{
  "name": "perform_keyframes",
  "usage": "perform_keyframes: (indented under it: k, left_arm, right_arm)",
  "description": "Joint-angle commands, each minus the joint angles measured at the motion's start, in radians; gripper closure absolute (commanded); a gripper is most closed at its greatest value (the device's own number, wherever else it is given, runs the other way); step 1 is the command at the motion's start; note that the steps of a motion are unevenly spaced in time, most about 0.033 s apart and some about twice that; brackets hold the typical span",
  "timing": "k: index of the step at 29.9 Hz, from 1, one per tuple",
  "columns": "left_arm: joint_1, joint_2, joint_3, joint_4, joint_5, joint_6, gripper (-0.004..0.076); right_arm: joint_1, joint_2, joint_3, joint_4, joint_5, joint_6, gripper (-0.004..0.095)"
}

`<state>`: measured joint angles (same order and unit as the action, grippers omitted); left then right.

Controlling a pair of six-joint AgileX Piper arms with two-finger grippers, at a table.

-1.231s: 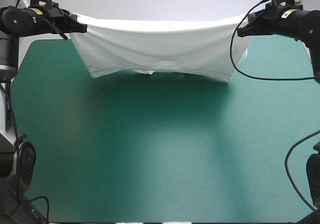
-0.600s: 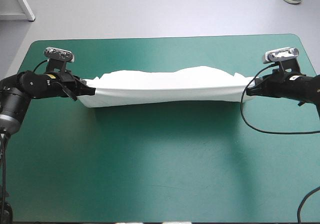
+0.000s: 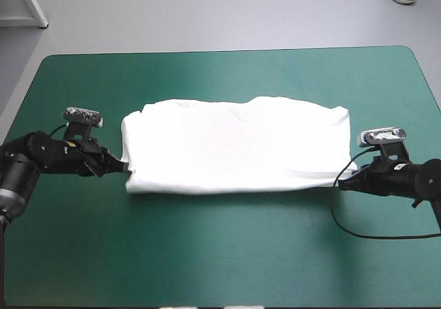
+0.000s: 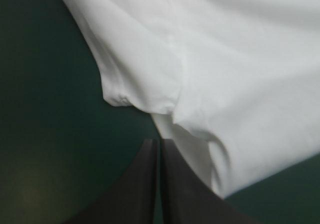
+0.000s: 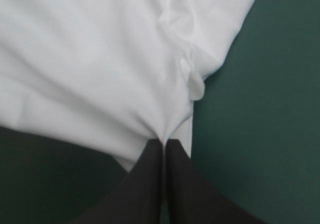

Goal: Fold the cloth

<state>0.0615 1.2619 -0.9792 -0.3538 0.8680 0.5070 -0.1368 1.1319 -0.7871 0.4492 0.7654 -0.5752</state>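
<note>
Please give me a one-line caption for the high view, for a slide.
The left gripper and the right gripper hold the near corners of the T-shirt, its near edge still held above the table.

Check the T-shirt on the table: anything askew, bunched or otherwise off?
Nothing serious. The T-shirt's far part rests on the teal-green cover, its near edge held up, the left end effector and right end effector shut on its near corners. Its far edge runs wavy and the cloth puckers by the right end effector; no damage visible.
</note>
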Motion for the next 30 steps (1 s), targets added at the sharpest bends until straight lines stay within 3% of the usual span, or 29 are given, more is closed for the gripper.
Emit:
perform_keyframes:
  k: [1, 8, 14, 20, 23, 28, 30]
  left_arm:
    - [0.003, -0.074, 0.087, -0.018, -0.069, -0.017, 0.0705]
    - [0.003, -0.160, 0.241, -0.015, -0.064, -0.034, 0.0705]
    - [0.003, -0.240, 0.305, -0.020, -0.038, -0.052, 0.0705]
    - [0.003, -0.283, 0.319, -0.013, -0.048, -0.052, 0.0705]
    - [0.003, -0.281, 0.319, -0.013, -0.044, -0.052, 0.0705]
    - [0.003, -0.281, 0.319, -0.015, -0.048, -0.052, 0.0705]
    - [0.003, -0.281, 0.316, -0.015, -0.049, -0.052, 0.0705]
  right_arm:
    - [-0.012, -0.047, 0.030, 0.003, -0.040, 0.012, 0.0921]
    - [-0.012, -0.136, 0.153, -0.009, 0.027, 0.049, 0.0921]
    - [-0.010, -0.208, 0.212, -0.169, 0.033, 0.192, 0.0921]
    - [-0.010, -0.197, 0.236, -0.131, 0.024, 0.168, 0.0904]
    - [-0.010, -0.183, 0.236, -0.120, 0.050, 0.170, 0.0785]
    - [-0.010, -0.187, 0.210, -0.115, 0.081, 0.182, 0.0402]
    - [-0.010, -0.195, 0.177, -0.117, 0.096, 0.187, 0.0331]
